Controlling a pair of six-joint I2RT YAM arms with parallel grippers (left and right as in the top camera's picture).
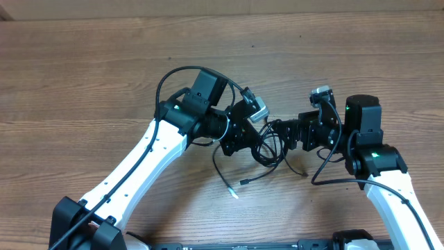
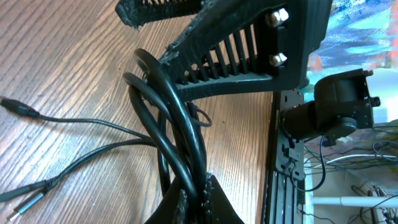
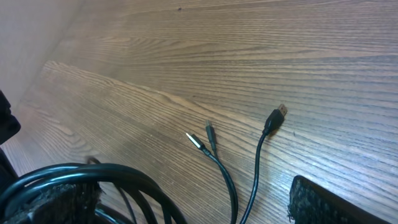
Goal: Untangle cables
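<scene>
A bunch of thin black cables (image 1: 267, 149) hangs above the middle of the wooden table (image 1: 104, 69), between my two grippers. My left gripper (image 2: 196, 198) is shut tight at the thick part of the bundle. My right gripper (image 3: 186, 210) is spread wide, gripping nothing, with several loops arching over one of its fingers (image 3: 56, 199). Three loose strands trail from the bunch over the wood towards me, ending in a silver-tipped plug (image 3: 196, 141), a small dark plug (image 3: 209, 129) and a USB plug (image 3: 278, 115).
</scene>
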